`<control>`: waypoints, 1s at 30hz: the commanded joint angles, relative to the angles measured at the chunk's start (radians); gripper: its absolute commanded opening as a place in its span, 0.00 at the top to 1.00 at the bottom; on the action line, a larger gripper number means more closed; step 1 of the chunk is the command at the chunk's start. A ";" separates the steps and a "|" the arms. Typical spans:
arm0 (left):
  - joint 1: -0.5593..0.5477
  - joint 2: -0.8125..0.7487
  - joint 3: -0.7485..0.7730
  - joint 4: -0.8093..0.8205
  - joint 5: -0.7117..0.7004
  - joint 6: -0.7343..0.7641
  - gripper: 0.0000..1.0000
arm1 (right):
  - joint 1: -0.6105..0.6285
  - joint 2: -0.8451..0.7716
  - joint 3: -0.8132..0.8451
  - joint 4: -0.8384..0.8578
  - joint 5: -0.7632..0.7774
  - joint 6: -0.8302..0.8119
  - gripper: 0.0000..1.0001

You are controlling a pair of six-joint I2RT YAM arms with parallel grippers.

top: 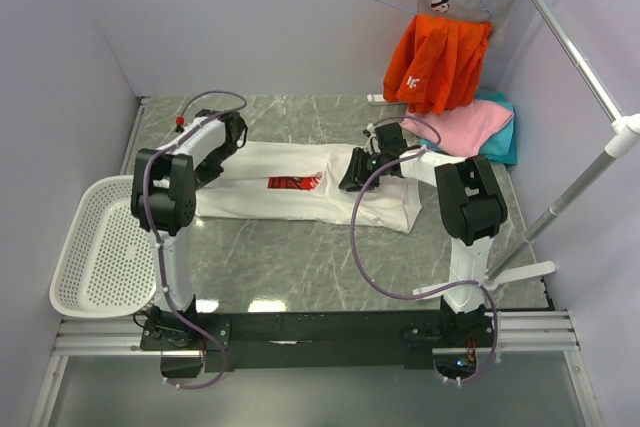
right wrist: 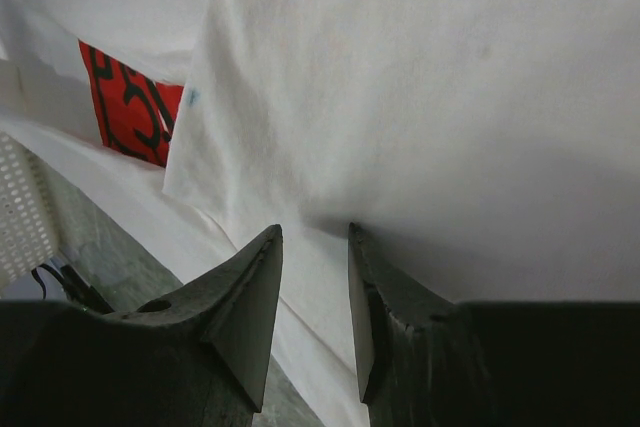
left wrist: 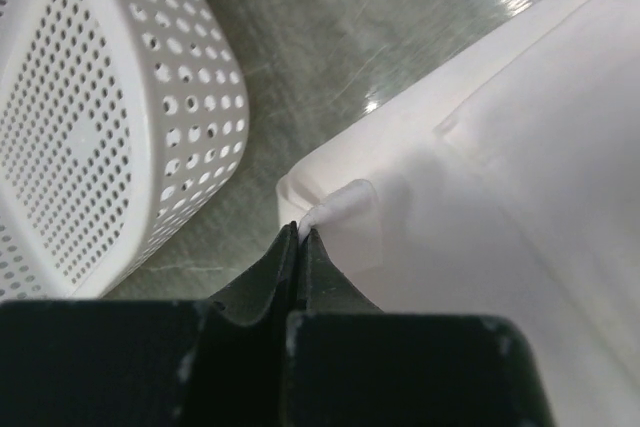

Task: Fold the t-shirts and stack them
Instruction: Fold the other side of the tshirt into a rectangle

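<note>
White t-shirt lying mid-table, long axis running left to right: the left gripper pinches a tuck of cloth at its left end, while the right gripper sits at its right end, jaws parted, cloth just beyond them.

A robot lab cell: plain pale partition walls box in a marble-look desk, an aluminium rail runs along its near edge, and a metal stand pole rises past its right edge.
</note>
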 commanded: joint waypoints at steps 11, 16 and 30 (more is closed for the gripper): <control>-0.067 -0.108 0.014 0.042 0.030 0.087 0.99 | 0.003 0.040 0.047 -0.009 -0.007 -0.020 0.60; -0.077 -0.287 -0.184 -0.006 0.059 -0.123 0.99 | 0.004 0.038 0.049 -0.009 -0.013 -0.017 0.60; -0.017 -0.184 -0.194 -0.089 0.053 -0.317 0.99 | 0.003 -0.003 0.018 0.017 -0.040 -0.007 0.60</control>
